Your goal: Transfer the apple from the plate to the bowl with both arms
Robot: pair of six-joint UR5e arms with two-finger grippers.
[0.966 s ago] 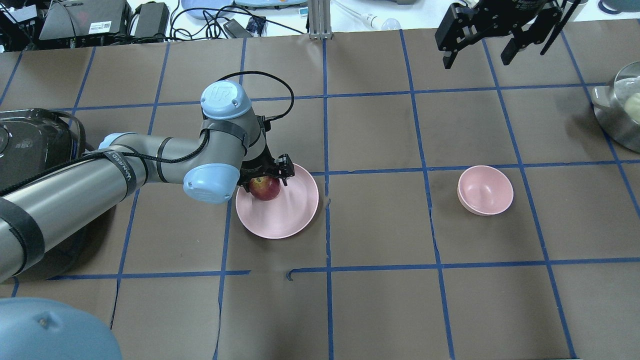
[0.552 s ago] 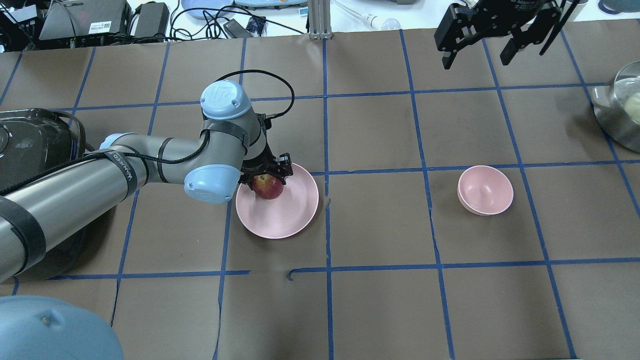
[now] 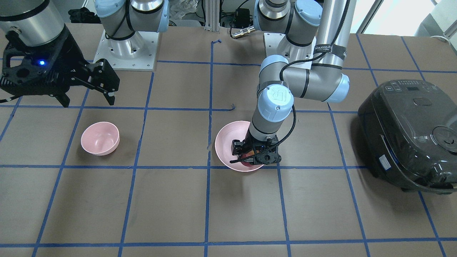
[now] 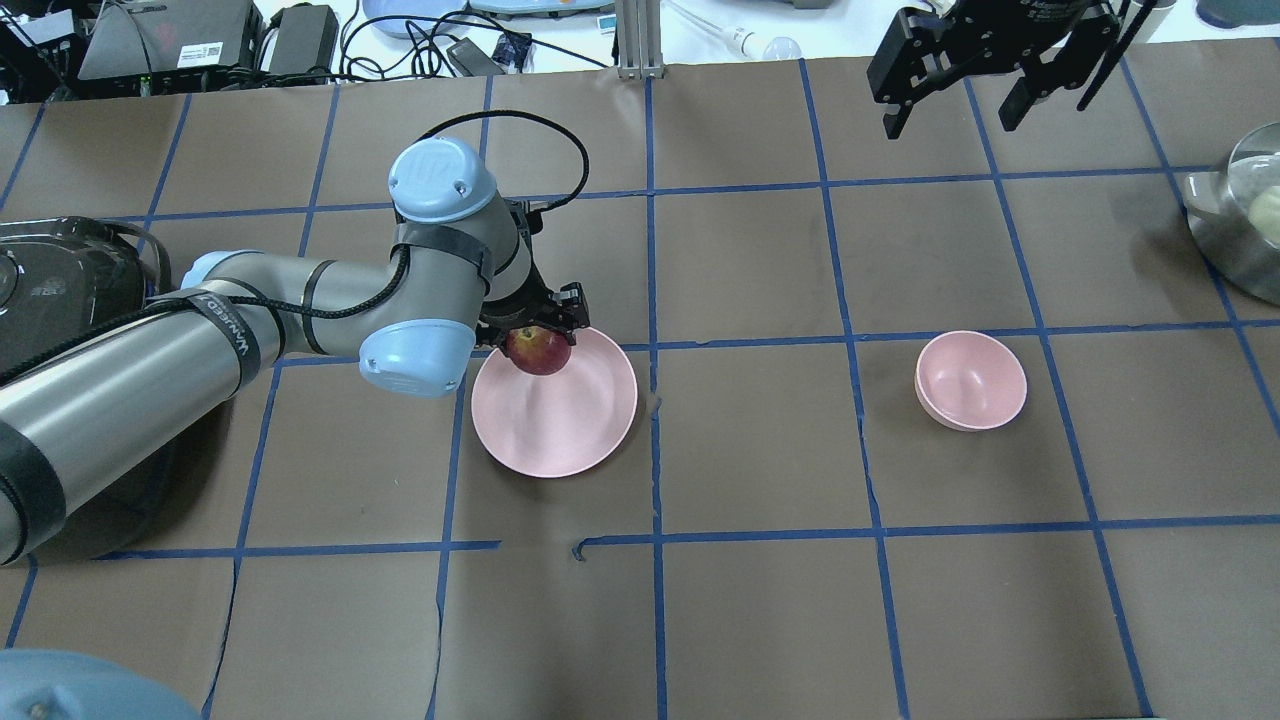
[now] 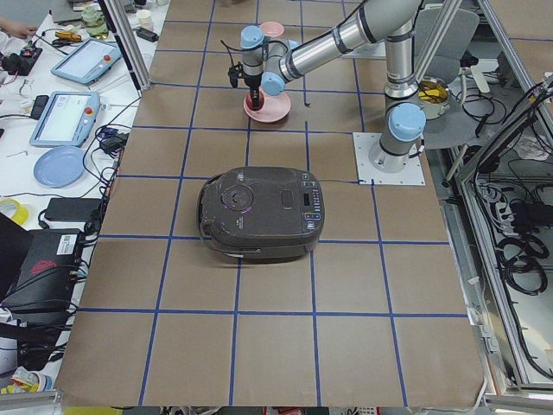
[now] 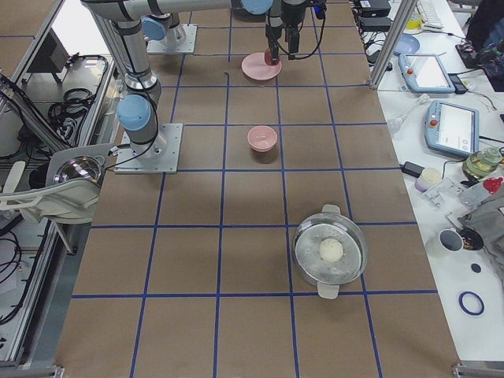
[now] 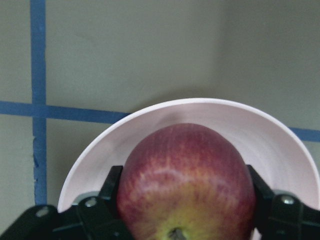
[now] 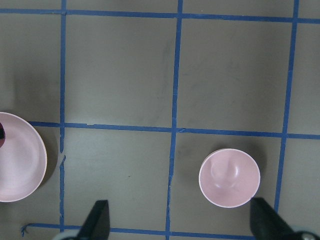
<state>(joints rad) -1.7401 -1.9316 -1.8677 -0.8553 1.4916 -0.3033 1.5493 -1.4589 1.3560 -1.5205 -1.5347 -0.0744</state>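
My left gripper (image 4: 536,336) is shut on the red apple (image 4: 538,351) and holds it a little above the far-left part of the pale pink plate (image 4: 560,415). In the left wrist view the apple (image 7: 187,182) fills the space between the two fingers, with the plate's rim (image 7: 150,114) below it. In the front view the left gripper (image 3: 255,157) hides most of the apple. The small pink bowl (image 4: 972,381) stands empty to the right. My right gripper (image 4: 950,120) is open and empty, high above the table's far right; its wrist view shows the bowl (image 8: 229,177) and the plate (image 8: 20,160).
A black rice cooker (image 3: 407,132) stands at the robot's left end of the table, behind my left arm. A steel pot (image 4: 1240,225) with a pale ball in it stands at the far right edge. Blue tape lines cross the brown table cover.
My left gripper has closed in on the apple and lifted it off the plate, moving slightly toward the far side. The right gripper has barely moved.
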